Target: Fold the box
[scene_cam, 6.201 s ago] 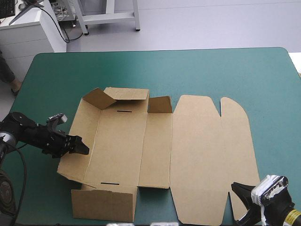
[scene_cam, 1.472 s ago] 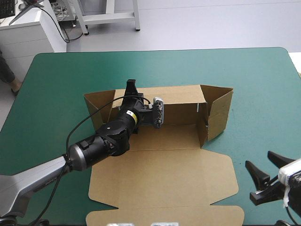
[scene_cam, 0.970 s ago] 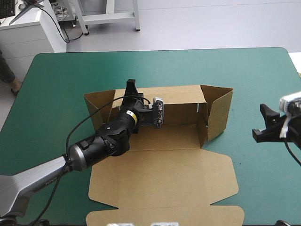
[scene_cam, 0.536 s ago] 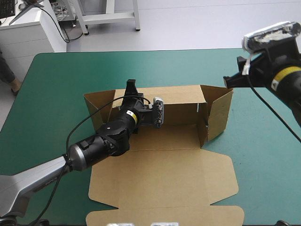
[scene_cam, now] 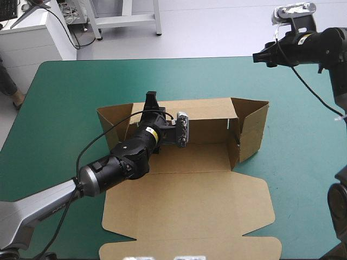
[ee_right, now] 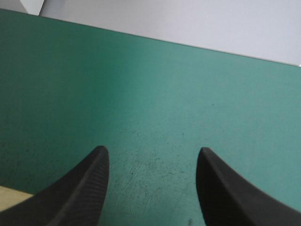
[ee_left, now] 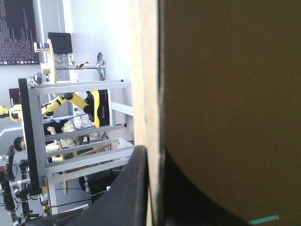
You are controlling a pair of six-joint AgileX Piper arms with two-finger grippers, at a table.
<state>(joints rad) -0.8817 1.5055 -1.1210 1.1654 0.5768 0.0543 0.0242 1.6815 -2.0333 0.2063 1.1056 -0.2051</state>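
Nearest the robot, the lid of the brown box (scene_cam: 190, 208) lies flat on the teal-green cover (scene_cam: 65, 97), its walls raised behind at mid-table. The left gripper (scene_cam: 151, 103) pinches the rear wall, board between its black fingers. Farther off, the right gripper (scene_cam: 260, 56) hangs, apparently above the far right corner, fingers wide apart.

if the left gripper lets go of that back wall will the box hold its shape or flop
Probably stiff: the box is creased board, and its lid lies level. The back wall may well spring down if freed, since only the left gripper clamps it. It is a thin sheet, likely light: a push would slide it whole.
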